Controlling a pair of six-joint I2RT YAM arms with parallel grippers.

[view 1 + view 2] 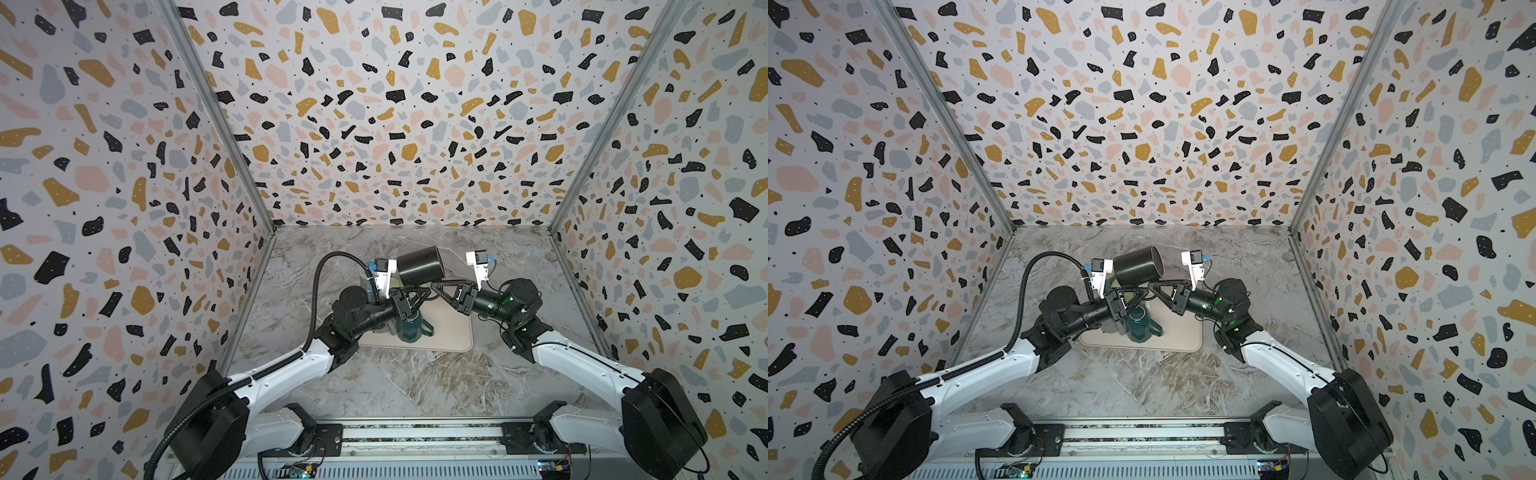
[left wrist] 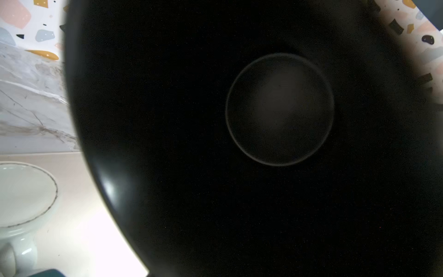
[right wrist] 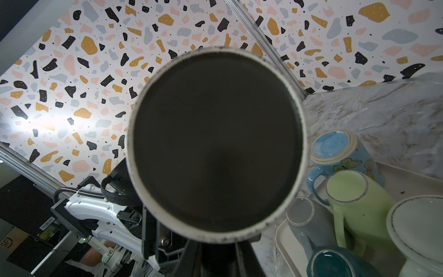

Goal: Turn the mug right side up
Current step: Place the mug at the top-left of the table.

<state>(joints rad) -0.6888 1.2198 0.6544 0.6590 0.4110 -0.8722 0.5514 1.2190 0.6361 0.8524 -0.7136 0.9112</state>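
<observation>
Mug: we see the black mug [image 1: 417,264] in the air, on its side above the tray [image 1: 457,332], clear of the worktop [image 1: 415,382]. Its mouth faces the left arm and its base the right.
Right end effector [image 1: 434,286]: narrow, gripping the black mug from beneath.
Left end effector [image 1: 422,294]: just under the mug; we cannot tell its width.
Tray: a teal mug [image 1: 411,328] stands bottom up.

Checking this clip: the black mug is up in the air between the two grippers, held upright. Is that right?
Not quite. The black mug is in the air between the left gripper and the right gripper, but it lies on its side, not upright. Both top views show its curved wall turned up toward the camera.
</observation>
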